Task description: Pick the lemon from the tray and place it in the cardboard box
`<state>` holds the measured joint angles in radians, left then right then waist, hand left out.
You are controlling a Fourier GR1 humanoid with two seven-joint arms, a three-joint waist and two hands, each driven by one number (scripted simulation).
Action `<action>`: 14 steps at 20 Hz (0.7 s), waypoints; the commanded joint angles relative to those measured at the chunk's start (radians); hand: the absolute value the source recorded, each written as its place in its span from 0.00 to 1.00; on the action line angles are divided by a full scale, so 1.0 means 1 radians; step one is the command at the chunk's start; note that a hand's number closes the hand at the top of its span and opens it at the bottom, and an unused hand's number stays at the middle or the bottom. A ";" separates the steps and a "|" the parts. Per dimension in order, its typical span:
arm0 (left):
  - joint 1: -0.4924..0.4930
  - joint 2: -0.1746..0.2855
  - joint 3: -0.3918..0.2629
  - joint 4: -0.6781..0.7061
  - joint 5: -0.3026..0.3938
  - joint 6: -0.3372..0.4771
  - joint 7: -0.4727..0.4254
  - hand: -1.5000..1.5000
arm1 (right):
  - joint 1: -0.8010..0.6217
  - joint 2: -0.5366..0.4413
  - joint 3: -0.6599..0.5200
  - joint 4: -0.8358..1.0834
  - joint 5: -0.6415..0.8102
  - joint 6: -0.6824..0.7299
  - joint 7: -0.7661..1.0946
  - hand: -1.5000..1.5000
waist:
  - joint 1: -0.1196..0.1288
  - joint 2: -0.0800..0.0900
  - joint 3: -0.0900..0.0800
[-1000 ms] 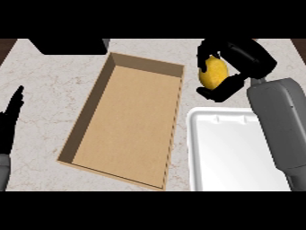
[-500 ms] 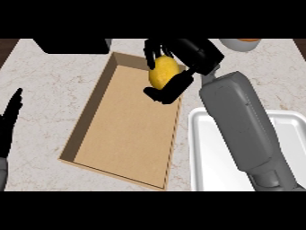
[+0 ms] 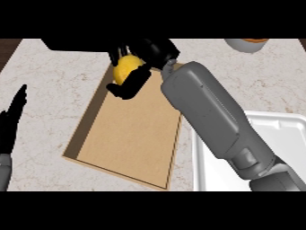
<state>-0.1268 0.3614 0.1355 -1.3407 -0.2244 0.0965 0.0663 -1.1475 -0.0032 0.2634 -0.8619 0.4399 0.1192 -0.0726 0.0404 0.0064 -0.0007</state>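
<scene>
Right robot hand (image 3: 152, 50) curled round the lemon (image 3: 124, 71); cardboard box (image 3: 132, 139) lies beneath it, extending toward the robot.

One lemon (image 3: 125, 70), one box (image 3: 133, 140), one tray (image 3: 293, 143)

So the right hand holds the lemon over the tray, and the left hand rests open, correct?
No. The head view shows the right hand holding the lemon over the box, not the tray; the left hand does rest open.
</scene>
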 commanded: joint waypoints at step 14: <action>-0.116 -0.019 -0.016 0.098 -0.027 -0.008 -0.031 0.50 | -0.073 0.003 0.356 0.301 -0.401 -0.240 0.077 0.00 | 0.069 0.021 -0.002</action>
<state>-0.2135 0.3411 0.1126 -1.2817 -0.2520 0.0908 0.0520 -1.2341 -0.0001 0.5628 -0.5911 0.1179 -0.0923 0.0269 0.1006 0.0226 -0.0021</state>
